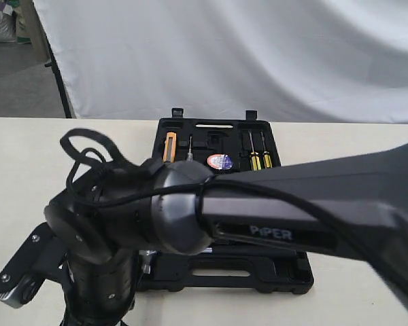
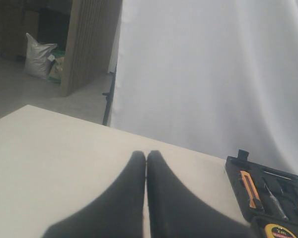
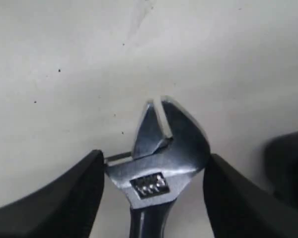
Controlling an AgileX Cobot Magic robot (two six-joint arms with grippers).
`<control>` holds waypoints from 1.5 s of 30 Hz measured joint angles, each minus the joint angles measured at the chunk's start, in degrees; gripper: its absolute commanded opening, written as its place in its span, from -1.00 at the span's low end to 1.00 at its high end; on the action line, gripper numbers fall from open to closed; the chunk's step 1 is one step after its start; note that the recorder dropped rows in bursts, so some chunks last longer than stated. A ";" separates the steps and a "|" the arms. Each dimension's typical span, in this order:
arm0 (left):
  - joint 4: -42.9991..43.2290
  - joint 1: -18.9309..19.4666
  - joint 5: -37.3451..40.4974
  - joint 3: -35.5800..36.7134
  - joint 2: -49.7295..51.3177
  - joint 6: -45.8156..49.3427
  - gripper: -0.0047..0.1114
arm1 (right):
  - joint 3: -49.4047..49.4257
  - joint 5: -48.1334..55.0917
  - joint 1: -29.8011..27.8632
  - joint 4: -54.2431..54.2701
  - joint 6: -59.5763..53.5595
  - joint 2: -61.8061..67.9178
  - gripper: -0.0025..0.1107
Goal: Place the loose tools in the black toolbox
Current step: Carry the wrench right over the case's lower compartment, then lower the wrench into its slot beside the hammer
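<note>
Right wrist view: the adjustable wrench point(image 3: 156, 168) has its silver head between the two black fingers point(image 3: 74, 193) of the right end effector point(image 3: 155, 157). The fingers seem to touch both flanks of the head, so I judge the end effector clamped on the wrench. Whether the tool is resting on the pale table point(image 3: 64, 49) or just raised off it I cannot tell. Gripping at the head rather than along the handle puts the hold near the heavy end, which should keep the wrench from swinging when it is carried. The flat flanks there also give the pads something square to bear on.

In the exterior view the right arm point(image 1: 292, 204) reaches across the middle to the left side and blocks much of the near part of the scene. The wrench is hidden there.

Behind the arm the black toolbox point(image 1: 285, 278) lies open and flat, recesses facing up, so tools can be lowered straight in. Its far half holds two yellow-handled screwdrivers point(image 1: 257, 160), an orange knife point(image 1: 168, 148) and a small roll with a blue-white label point(image 1: 219, 161). No hammer shows in any view.

The left end effector point(image 2: 146, 154) is closed on nothing, fingers pressed together. It is held above bare table to the side of the toolbox point(image 2: 238, 168), presumably parked clear of the other arm's path.
</note>
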 measured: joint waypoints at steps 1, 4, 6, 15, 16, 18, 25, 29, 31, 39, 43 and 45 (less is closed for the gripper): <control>0.00 0.00 0.00 0.00 0.00 0.00 -0.91 | 0.00 0.53 0.00 -0.31 0.00 -0.95 -0.96; 0.00 0.00 0.00 0.00 0.00 0.00 -0.91 | 0.00 2.15 -0.11 -1.74 0.00 -3.00 -0.96; 0.00 0.00 0.00 0.00 0.00 0.00 -0.91 | 0.00 3.04 -0.53 -2.09 0.00 -3.94 -0.96; 0.00 0.00 0.00 0.00 0.00 0.00 -0.91 | 0.00 4.80 -7.84 -4.79 2.73 -4.54 -0.96; 0.00 0.00 0.00 0.00 0.00 0.00 -0.91 | 0.00 4.80 -8.95 -4.91 3.03 -4.54 -0.96; 0.00 0.00 0.00 0.00 0.00 0.00 -0.91 | 0.00 4.80 -11.13 -5.05 3.59 -4.54 -0.96; 0.00 0.00 0.00 0.00 0.00 0.00 -0.91 | 0.00 3.71 -17.44 -5.25 4.54 -4.41 -0.96; 0.00 0.00 0.00 0.00 0.00 0.00 -0.91 | 0.00 3.07 -19.97 -9.78 4.54 -3.50 -0.96; 0.00 0.00 0.00 0.00 0.00 0.00 -0.91 | 0.00 1.98 -19.98 -11.34 3.35 -2.58 -0.96; 0.00 0.00 0.00 0.00 0.00 0.00 -0.91 | 0.00 -6.05 -19.98 -13.75 -14.49 1.78 -0.96; 0.00 0.00 0.00 0.00 0.00 0.00 -0.91 | 0.00 -6.75 -19.98 -17.98 -17.03 1.88 -0.96; 0.00 0.00 0.00 0.00 0.00 0.00 -0.91 | 0.00 -7.16 -19.98 -18.57 -18.45 1.88 -0.96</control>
